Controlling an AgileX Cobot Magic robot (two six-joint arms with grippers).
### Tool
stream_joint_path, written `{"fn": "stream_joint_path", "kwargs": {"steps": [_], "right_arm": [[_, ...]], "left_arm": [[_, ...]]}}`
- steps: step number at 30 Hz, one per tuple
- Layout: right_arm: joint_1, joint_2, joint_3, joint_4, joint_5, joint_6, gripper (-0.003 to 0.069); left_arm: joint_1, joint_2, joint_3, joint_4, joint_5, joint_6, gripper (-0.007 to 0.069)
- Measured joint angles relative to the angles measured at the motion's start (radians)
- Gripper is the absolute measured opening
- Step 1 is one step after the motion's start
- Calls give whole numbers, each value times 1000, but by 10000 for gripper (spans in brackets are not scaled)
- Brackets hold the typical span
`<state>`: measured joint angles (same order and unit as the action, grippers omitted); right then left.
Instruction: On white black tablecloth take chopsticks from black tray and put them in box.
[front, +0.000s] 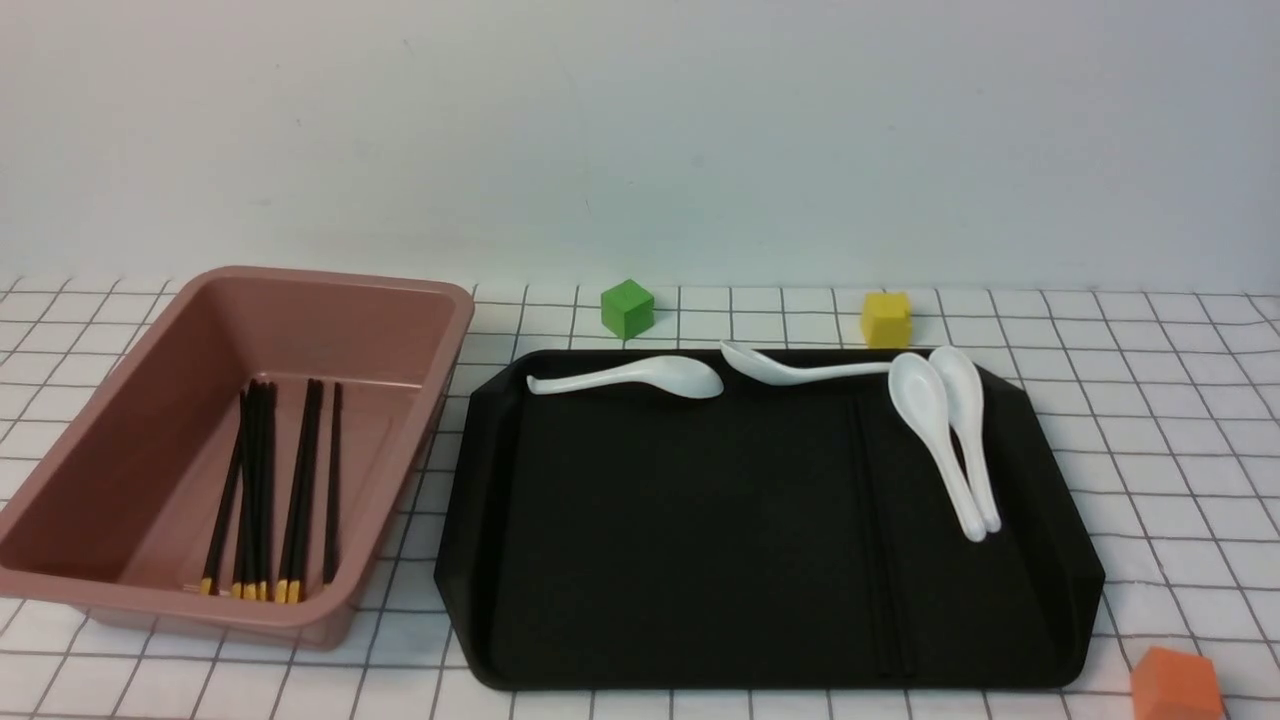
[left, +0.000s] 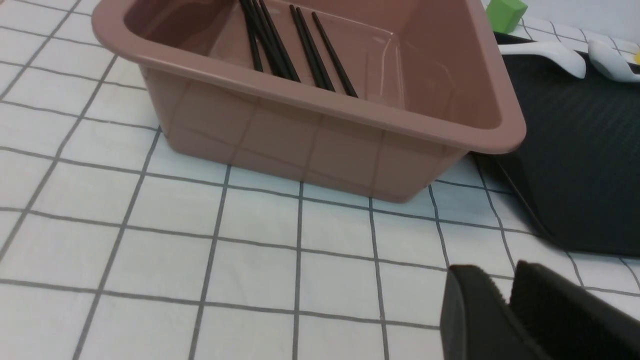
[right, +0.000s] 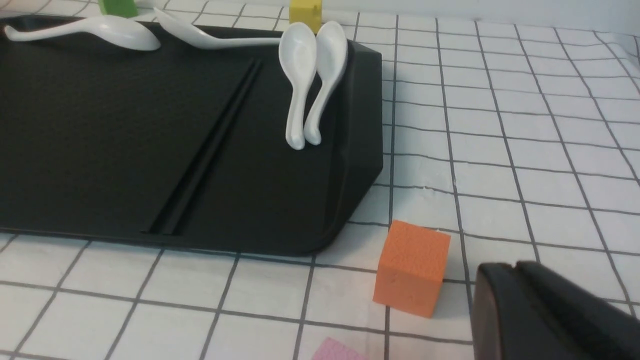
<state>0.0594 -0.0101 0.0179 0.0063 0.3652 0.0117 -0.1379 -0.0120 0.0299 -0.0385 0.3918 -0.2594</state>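
Front view: a pink-brown box (front: 240, 440) sits at 9 o'clock on the gridded white tablecloth (front: 1150, 400) covering the surface, a bundle of black chopsticks (front: 268, 490) lying lengthwise on its floor with their yellow bands toward the near wall. Just beside it, toward 3 o'clock, lies the black tray (front: 700, 540), where one more pair of chopsticks (front: 880, 540) lies side by side, running from 12 to 6 o'clock right of the tray's middle and barely distinct from the dark surface. Four white soup spoons (front: 940, 430) lie along the tray's far and right parts. A green cube (front: 627, 308) and a yellow cube (front: 886, 318) stand on the cloth just beyond the tray at 12 o'clock; an orange cube (front: 1178, 685) sits near its 5 o'clock corner. No arm shows here. Left wrist view: the left gripper (left: 505, 300) hangs over bare cloth near the box's corner, its dark jaws close together with only a thin slit between them and nothing held. Right wrist view: the right gripper (right: 515, 272) shows just beside the orange cube, jaws pressed together and empty, with the tray pair of chopsticks well apart from it.
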Motion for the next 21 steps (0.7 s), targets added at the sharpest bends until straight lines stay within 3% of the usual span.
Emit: {"fn": "stream_joint_path", "kwargs": {"steps": [21], "right_arm": [[0, 0, 0, 0, 0, 0, 83]], "left_arm": [[0, 0, 0, 0, 0, 0, 155]]}}
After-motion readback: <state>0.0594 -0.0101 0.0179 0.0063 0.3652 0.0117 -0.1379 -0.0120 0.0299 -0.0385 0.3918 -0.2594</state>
